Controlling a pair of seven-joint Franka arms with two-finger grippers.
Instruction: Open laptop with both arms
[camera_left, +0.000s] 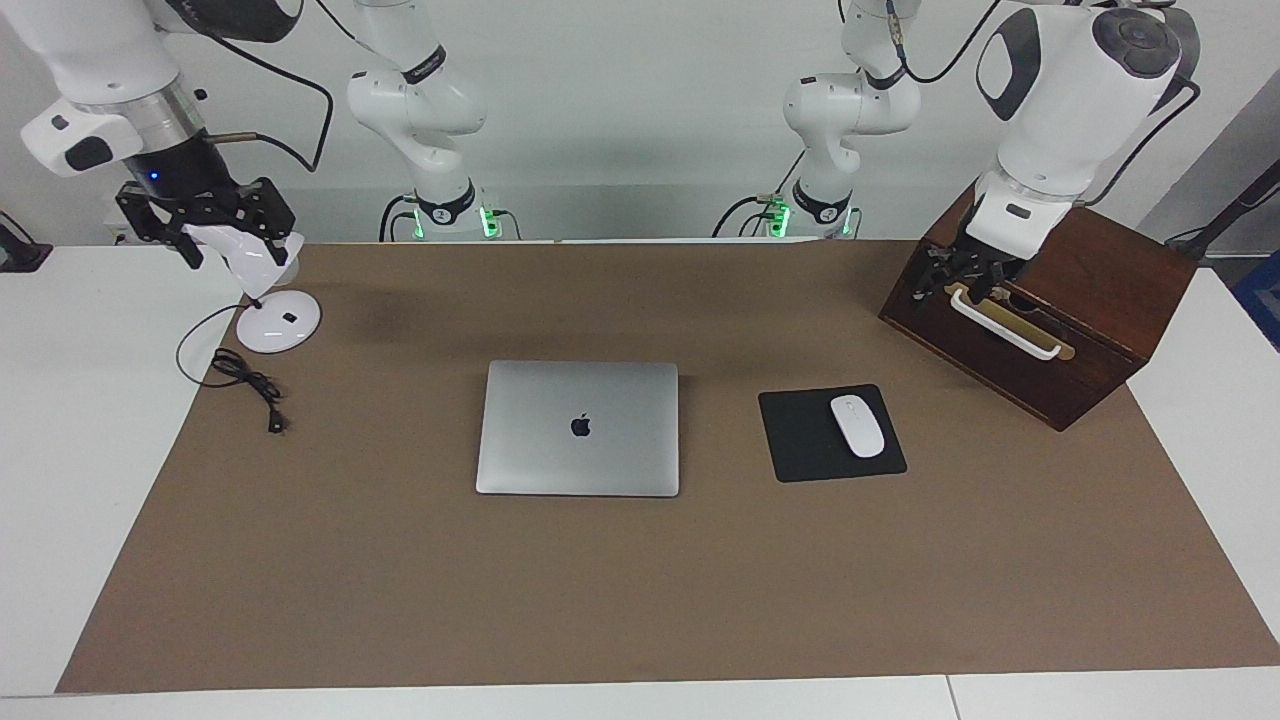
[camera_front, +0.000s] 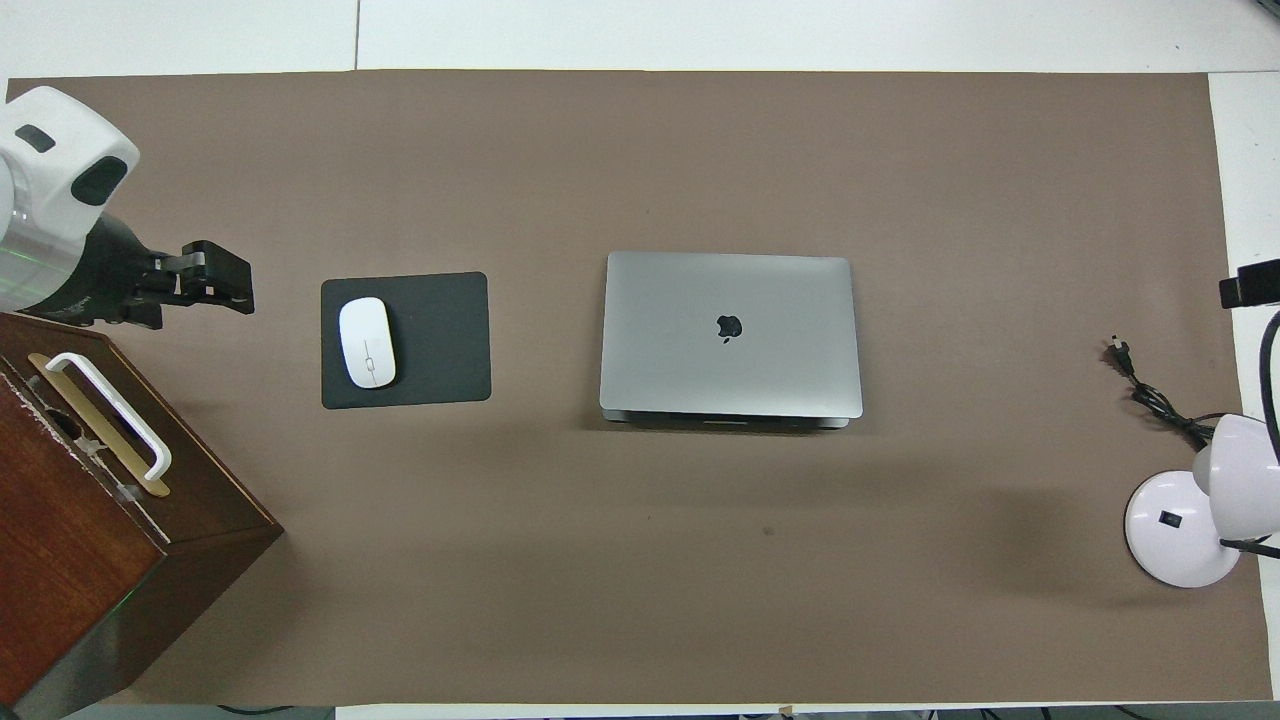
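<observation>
Facing view is showing the laptop (camera_left: 578, 428) lying closed and flat on the brown mat (camera_left: 640, 600), midway between my two arms, its logo up. Neither of my grippers is touching it; both are hanging well apart from it.

My left gripper (camera_left: 958, 275) is hovering over the wooden box (camera_left: 1100, 300), by the end of its white handle (camera_left: 1005, 325), at my left arm's end of the table. It is spread open, but I cannot tell whether it is touching the handle.

My right gripper (camera_left: 205, 215) is hanging over the head of the white lamp (camera_left: 278, 322) at my right arm's end. It is spread open too.

A white mouse (camera_left: 857, 426) is resting on a black mouse pad (camera_left: 800, 440) beside the laptop, toward my left arm's end. A black cable (camera_left: 245, 380) is trailing from the lamp across the mat, farther from me than the lamp's base.
</observation>
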